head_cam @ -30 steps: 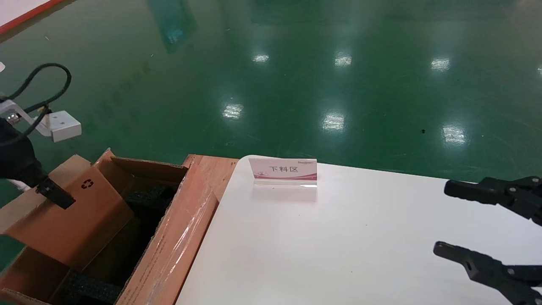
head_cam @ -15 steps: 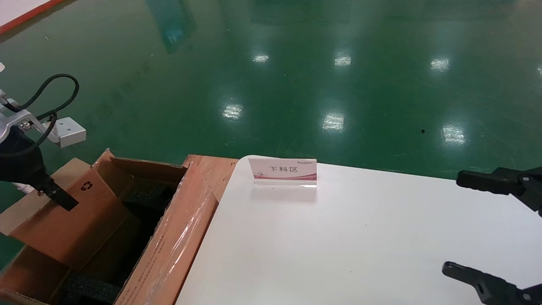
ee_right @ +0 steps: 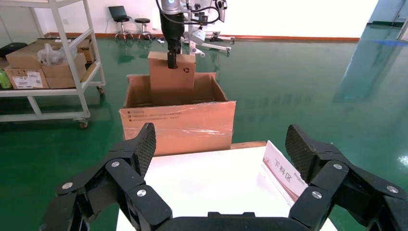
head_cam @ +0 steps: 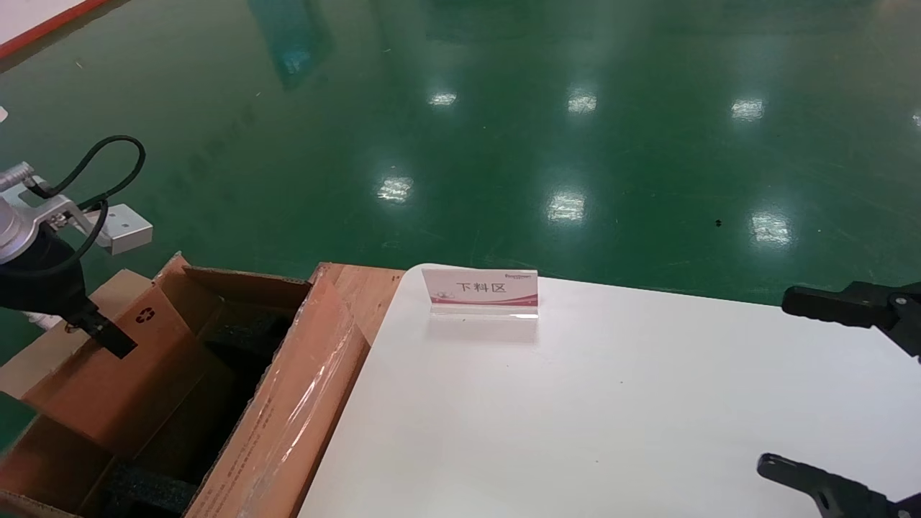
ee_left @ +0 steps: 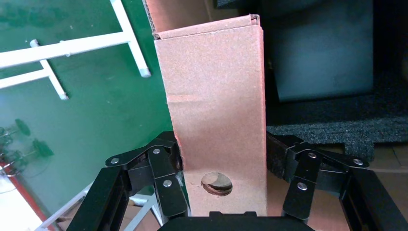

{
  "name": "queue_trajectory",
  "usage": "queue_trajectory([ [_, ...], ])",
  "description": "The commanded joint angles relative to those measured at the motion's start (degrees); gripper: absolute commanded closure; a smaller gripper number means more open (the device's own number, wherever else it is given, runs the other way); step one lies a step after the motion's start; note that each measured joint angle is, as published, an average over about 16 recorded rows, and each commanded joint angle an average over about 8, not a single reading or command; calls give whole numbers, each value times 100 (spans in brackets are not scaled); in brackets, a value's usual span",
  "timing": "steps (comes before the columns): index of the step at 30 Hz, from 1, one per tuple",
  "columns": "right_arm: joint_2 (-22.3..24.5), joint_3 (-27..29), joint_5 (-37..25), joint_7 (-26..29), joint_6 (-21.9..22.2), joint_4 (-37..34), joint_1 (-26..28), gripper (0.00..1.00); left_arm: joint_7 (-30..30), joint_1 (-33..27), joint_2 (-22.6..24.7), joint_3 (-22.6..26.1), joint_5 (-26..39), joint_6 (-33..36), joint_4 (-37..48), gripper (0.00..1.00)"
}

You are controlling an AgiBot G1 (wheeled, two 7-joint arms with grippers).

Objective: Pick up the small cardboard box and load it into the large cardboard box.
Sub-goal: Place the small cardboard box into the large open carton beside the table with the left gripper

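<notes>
My left gripper (head_cam: 108, 338) is shut on the small cardboard box (head_cam: 137, 370), a slim tan carton with a black recycling symbol. The carton stands tilted, its lower part inside the large cardboard box (head_cam: 288, 424), an open brown carton with taped flaps and black foam (head_cam: 147, 489) inside, at the table's left. In the left wrist view the fingers (ee_left: 166, 163) clamp the small box (ee_left: 216, 106) on both broad sides. The right wrist view shows the small box (ee_right: 171, 79) upright in the large box (ee_right: 175, 125). My right gripper (head_cam: 806, 388) is open and empty over the table's right edge.
A white table (head_cam: 575, 417) carries a sign card (head_cam: 481, 291) at its far edge, also in the right wrist view (ee_right: 284, 175). Green floor lies beyond. A white rack with cartons (ee_right: 43, 62) stands past the large box.
My left gripper has lowered the small box deeper into the large box. My right gripper has opened wider.
</notes>
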Motion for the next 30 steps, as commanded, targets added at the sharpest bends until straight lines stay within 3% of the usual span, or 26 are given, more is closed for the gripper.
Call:
queue_trajectory([
  [1, 0, -1, 0, 0, 0, 0, 0, 0, -85, 19, 14, 16, 48, -42, -31, 100],
  [30, 4, -10, 7, -5, 4, 0, 2, 0, -490, 626, 153, 14, 82, -527, 467, 100],
])
